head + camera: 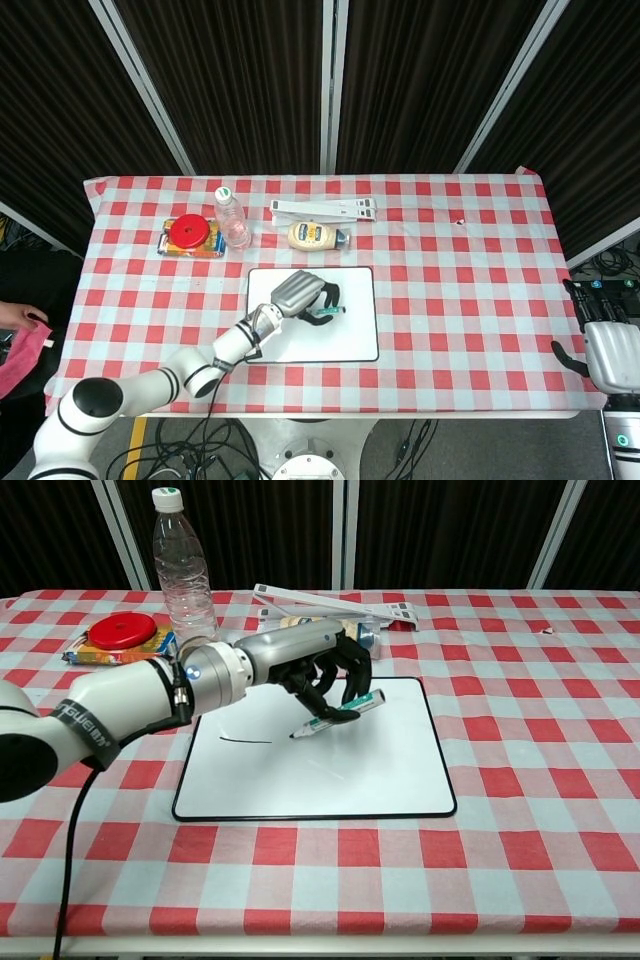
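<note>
Fingers (338,672) of our left hand (310,662) curl around a marker (338,715), its tip just above the whiteboard (390,770) near the board's middle. We note a short dark line (245,741) on the board, to the left of the tip. Our right hand (612,352) sits off the table's right edge, well apart, fingers apart and holding nothing. Behind the board: a mayonnaise bottle (325,632), a water bottle (183,565), a red lid (122,632) and a white folded stand (330,604) on the checked tablecloth (540,720).
</note>
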